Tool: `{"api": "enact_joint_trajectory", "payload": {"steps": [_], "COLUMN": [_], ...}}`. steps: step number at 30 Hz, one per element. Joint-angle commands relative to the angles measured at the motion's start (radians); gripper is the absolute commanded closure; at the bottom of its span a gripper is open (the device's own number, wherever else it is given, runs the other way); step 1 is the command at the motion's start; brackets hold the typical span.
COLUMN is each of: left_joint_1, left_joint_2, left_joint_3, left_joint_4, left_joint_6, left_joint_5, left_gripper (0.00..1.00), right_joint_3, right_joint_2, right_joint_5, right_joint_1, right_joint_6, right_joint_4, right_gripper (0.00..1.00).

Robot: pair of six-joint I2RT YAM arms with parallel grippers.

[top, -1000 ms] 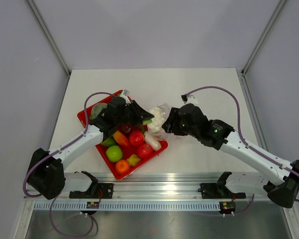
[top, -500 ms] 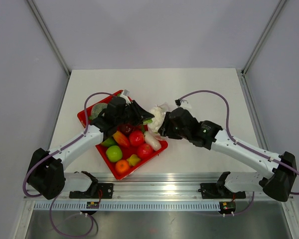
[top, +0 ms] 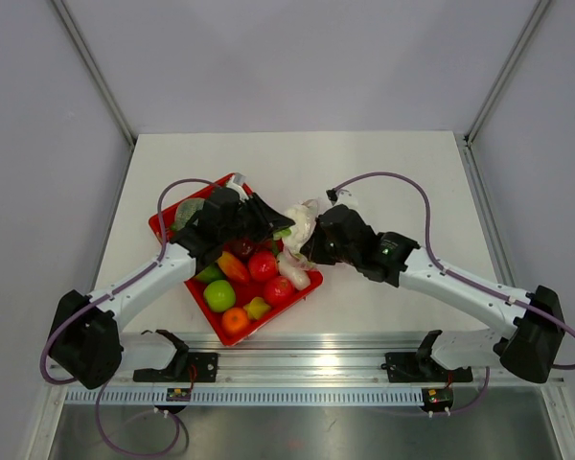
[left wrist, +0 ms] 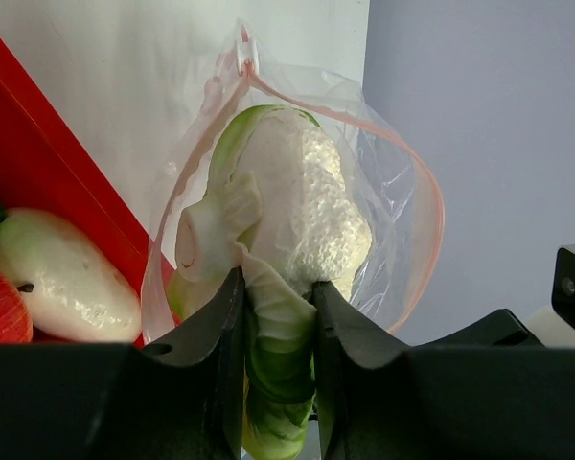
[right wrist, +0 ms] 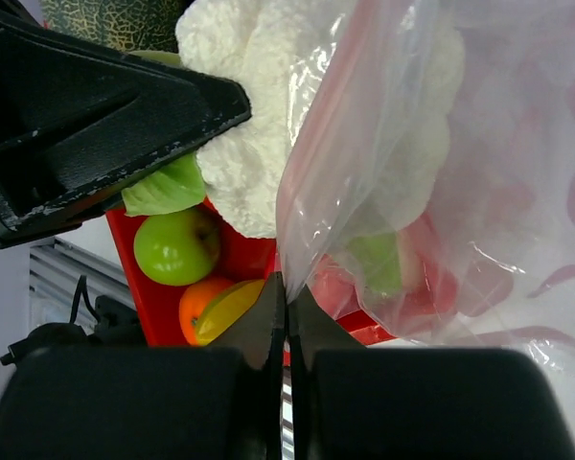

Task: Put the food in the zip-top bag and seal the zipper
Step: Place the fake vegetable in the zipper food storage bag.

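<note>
My left gripper (left wrist: 276, 283) is shut on a piece of the food, a white cauliflower with green leaves (left wrist: 297, 201), whose head sits in the open mouth of the clear zip-top bag (left wrist: 393, 192). The pink zipper (left wrist: 431, 220) loops around it. From above, cauliflower (top: 300, 225) and bag hang at the red tray's right edge between both grippers. My right gripper (right wrist: 287, 287) is shut on the bag's lower edge (right wrist: 364, 192). More food lies in the tray: green apple (top: 219, 295), orange (top: 235, 320), red tomatoes (top: 263, 265), white radish (top: 294, 270).
The red tray (top: 286, 311) lies tilted at the table's near left, under the left arm. A green melon (top: 186, 213) sits at its far corner. The white table stretches behind and right of the arms. Grey walls enclose the table.
My right gripper moved left toward the tray and closed from open onto the bag's edge. The left gripper stayed almost still, holding the cauliflower.
</note>
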Motion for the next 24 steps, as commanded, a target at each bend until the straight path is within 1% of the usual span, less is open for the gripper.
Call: {"api": "enact_joint_trajectory", "payload": {"steps": [1, 8, 13, 18, 21, 22, 24], "left_joint_1": [-0.005, -0.009, -0.014, -0.017, -0.022, -0.025, -0.038], "left_joint_2": [-0.04, -0.017, -0.018, -0.022, 0.012, 0.046, 0.081], "left_joint_3": [0.01, 0.013, -0.024, -0.057, -0.051, -0.033, -0.007], "left_joint_4": [0.071, 0.08, 0.089, 0.063, 0.056, 0.056, 0.056], "left_joint_6": [-0.017, -0.025, -0.036, -0.011, 0.016, 0.029, 0.062], "left_joint_5": [-0.038, -0.032, -0.013, 0.008, 0.068, 0.117, 0.162], "left_gripper": [1.0, 1.0, 1.0, 1.0, 1.0, 1.0, 1.0], "right_joint_3": [0.022, 0.044, 0.031, -0.005, -0.026, -0.034, -0.038], "right_joint_2": [0.019, 0.005, -0.032, -0.101, -0.127, -0.131, -0.135], "right_joint_5": [-0.103, -0.139, -0.077, -0.019, -0.002, -0.002, -0.007], "right_joint_1": [0.018, 0.027, 0.027, 0.029, 0.027, 0.027, 0.027], "right_joint_6": [-0.022, -0.045, -0.074, -0.086, -0.091, -0.092, -0.095], "right_joint_4": [0.102, 0.191, 0.186, 0.188, 0.191, 0.2, 0.205], "right_gripper": [1.0, 1.0, 1.0, 1.0, 1.0, 1.0, 1.0]}}
